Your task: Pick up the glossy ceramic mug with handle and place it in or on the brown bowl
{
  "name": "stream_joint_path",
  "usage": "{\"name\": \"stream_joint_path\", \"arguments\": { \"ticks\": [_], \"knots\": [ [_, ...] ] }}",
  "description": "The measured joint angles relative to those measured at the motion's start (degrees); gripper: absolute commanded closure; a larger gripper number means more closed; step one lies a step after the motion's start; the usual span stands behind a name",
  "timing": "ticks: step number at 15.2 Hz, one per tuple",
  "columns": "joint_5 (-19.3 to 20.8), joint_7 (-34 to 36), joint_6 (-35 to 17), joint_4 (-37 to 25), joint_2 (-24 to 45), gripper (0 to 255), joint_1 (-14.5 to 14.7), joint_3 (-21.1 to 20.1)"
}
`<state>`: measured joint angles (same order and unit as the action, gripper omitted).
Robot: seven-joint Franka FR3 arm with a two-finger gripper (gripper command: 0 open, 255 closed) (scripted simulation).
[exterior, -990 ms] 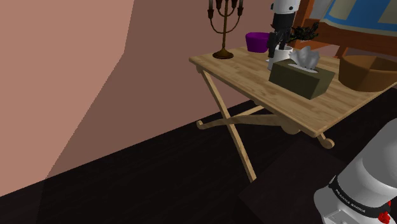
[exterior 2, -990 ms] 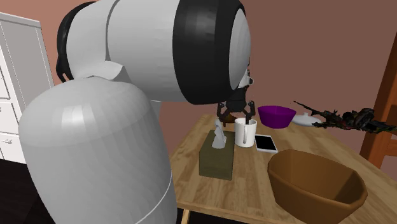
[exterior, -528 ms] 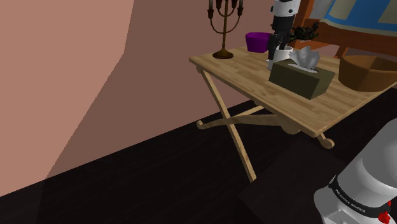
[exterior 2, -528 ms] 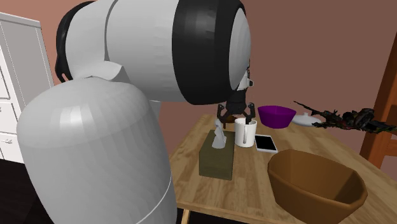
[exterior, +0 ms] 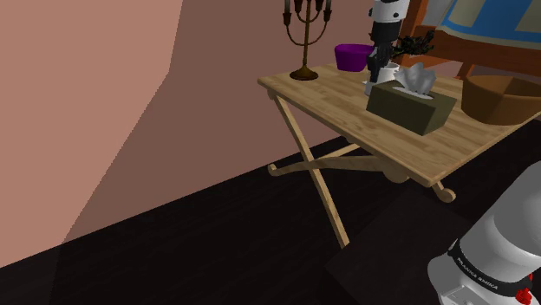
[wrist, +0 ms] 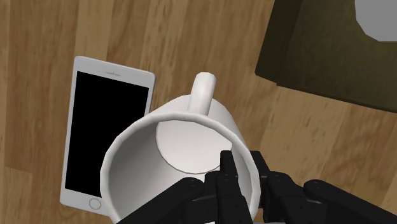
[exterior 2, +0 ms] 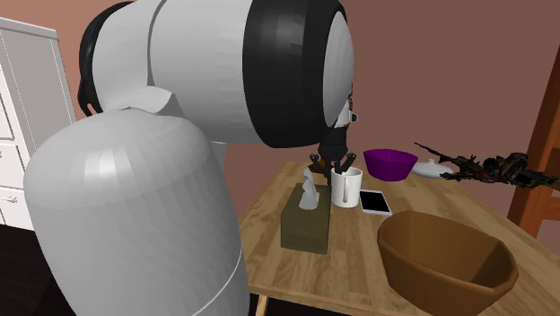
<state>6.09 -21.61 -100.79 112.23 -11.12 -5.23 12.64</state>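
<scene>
On the plank-grained wooden table (exterior: 347,108), the gripper (exterior 2: 333,164) has sunk. Its fingers, spread a second ago, now pinch the mug (exterior 2: 345,188) by its wall, so I judge the grasp made and lifting next. The brown bowl (exterior 2: 449,260), broad and faceted, waits at the second exterior view's near right, while the smooth, white, round mug with its loop handle stands between the tissue box (exterior 2: 305,224) and the flat phone (wrist: 108,133).

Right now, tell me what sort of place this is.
Likely a lived-in room of a house: a folding wooden table holds a candlestick and a tissue box, and a white cabinet stands nearby.
</scene>
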Motion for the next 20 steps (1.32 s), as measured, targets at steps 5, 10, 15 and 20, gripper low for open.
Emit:
{"name": "stream_joint_path", "arguments": {
  "ticks": [5, 10, 15, 20],
  "knots": [
    [0.0, 0.0, 0.9, -1.0, 0.1, 255, 0.0, -0.1],
    [-0.2, -0.3, 4.7, -5.1, 0.4, 255, 0.1, -0.2],
    [-0.3, -0.6, 8.4, -9.3, 0.9, 255, 0.1, -0.2],
    [-0.6, -1.0, 12.6, -14.6, 2.0, 255, 0.2, -0.2]
  ]
}}
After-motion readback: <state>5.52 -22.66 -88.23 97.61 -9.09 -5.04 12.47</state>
